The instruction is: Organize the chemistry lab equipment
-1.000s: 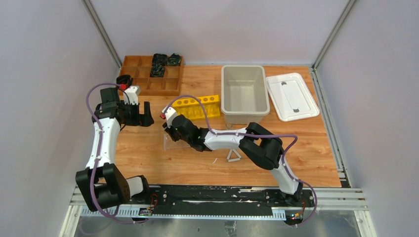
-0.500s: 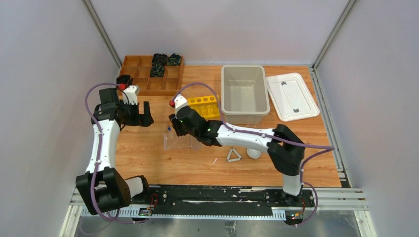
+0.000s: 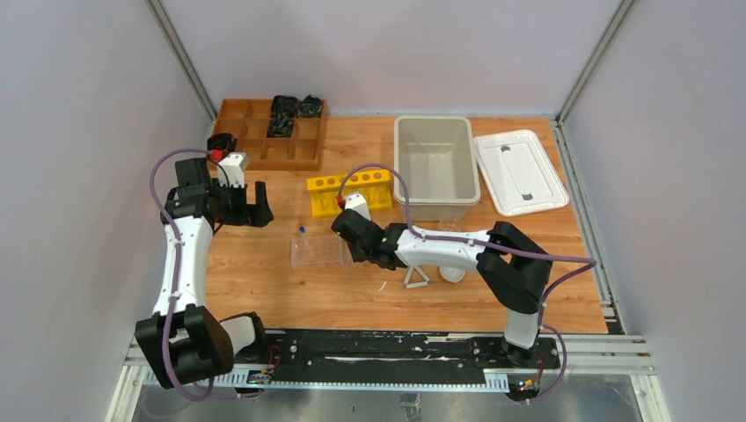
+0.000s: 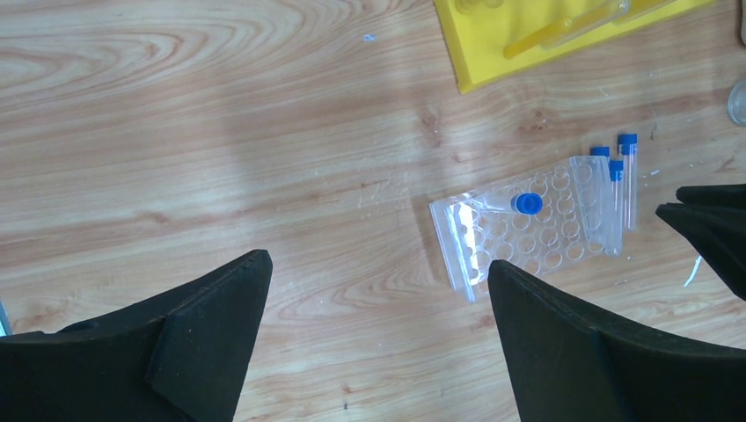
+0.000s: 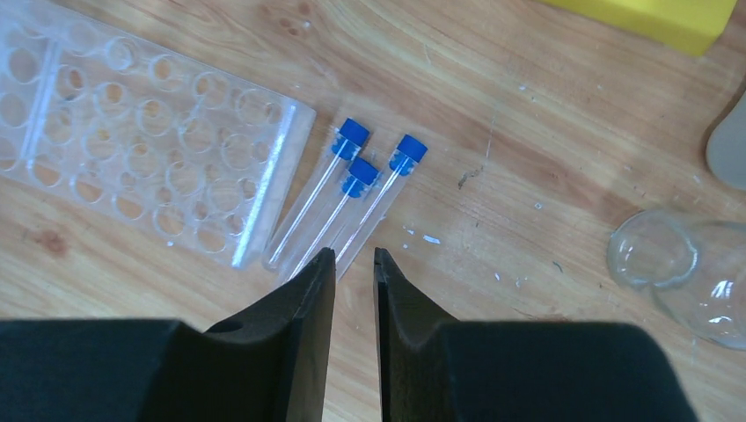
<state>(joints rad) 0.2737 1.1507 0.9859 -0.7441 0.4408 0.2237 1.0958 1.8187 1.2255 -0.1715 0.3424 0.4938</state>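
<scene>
Left gripper (image 4: 376,268): we see its fingers spread wide and empty above the wooden table (image 4: 176,132).
Right gripper (image 5: 354,255): fingers almost together with a thin empty gap, their tips at the tubes' lower ends.
Three small clear tubes with blue caps (image 5: 339,207): lying side by side at the centre of the frame.
Clear plastic tube rack (image 5: 149,132): upper left, just beside them.
Fourth blue-capped tube (image 4: 526,204): we see it in the rack.
Two small clear glass beakers (image 5: 655,255): right edge.

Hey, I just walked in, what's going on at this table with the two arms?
The right gripper hovers, narrowly parted and empty, just above three blue-capped tubes lying on the table beside the clear rack. One more capped tube stands in the rack. The left gripper hangs wide open and empty off to the left.
</scene>
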